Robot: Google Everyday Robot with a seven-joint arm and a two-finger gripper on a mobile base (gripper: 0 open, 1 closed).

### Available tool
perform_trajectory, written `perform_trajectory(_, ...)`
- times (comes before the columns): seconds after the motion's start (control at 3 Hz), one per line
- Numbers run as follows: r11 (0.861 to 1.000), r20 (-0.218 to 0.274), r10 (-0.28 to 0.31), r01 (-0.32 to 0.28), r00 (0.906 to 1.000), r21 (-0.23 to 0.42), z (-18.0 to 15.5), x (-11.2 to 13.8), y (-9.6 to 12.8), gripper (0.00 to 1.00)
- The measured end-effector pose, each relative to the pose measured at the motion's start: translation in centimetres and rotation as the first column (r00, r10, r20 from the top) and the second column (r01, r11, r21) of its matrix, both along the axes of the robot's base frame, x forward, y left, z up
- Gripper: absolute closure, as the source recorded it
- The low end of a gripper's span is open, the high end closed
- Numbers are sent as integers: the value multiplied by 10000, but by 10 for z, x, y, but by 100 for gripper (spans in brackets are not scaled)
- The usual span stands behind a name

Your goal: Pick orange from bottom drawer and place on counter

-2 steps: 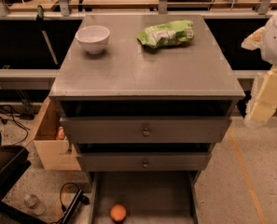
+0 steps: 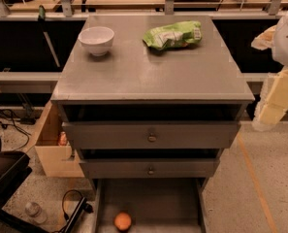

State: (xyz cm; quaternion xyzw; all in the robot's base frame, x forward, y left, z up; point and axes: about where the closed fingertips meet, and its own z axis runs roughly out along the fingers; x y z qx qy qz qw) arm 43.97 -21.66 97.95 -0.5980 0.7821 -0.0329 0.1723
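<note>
The orange [image 2: 122, 222] lies on the floor of the open bottom drawer [image 2: 153, 203], near its front left. The counter [image 2: 148, 67] is the flat grey top of the cabinet. My arm shows at the right edge as white and cream parts. The gripper [image 2: 274, 103] hangs there beside the cabinet's right side, well above counter height, well above and to the right of the orange. It holds nothing that I can see.
A white bowl [image 2: 96, 39] stands at the counter's back left and a green chip bag [image 2: 172, 35] at its back right. The two upper drawers [image 2: 152, 136] with knobs are slightly pulled out. A wooden box [image 2: 54, 152], cables and a bottle [image 2: 34, 211] are on the floor to the left.
</note>
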Motion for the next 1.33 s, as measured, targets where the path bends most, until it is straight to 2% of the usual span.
perform_trajectory(0.33, 9948, 94, 22, -31, 10000, 1023, -23, 6, 10, 0)
perform_trajectory(0.67, 9610, 120, 246, -269, 9996, 2754, -74, 6, 34, 0)
perform_trajectory(1.0, 8942, 192, 644, -663, 9977, 4427, -137, -5, 70, 0)
perform_trajectory(1.33, 8205, 698, 1026, -1241, 9923, 5579, -212, -13, 121, 0)
